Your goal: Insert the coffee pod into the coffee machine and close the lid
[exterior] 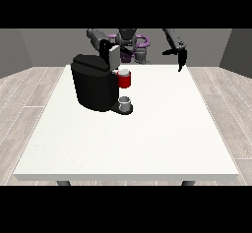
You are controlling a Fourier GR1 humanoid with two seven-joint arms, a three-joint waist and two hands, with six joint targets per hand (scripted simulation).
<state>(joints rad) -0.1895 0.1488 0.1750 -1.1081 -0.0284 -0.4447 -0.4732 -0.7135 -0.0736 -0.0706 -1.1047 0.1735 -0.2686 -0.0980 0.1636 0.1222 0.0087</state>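
Observation:
The black coffee machine stands on the left half of the white table. Its grey lid is tilted up at the top. Below the lid is the red pod holder, with the light-topped coffee pod seated in it. A small grey cup sits on the machine's base. The hand at the view's left is right behind the raised lid, partly hidden by it. The hand at the view's right hangs above the table's far right edge with its fingers relaxed and pointing down, holding nothing.
The robot's torso stands behind the table's far edge. White tabletop stretches in front of the machine and to its right. Wooden floor surrounds the table.

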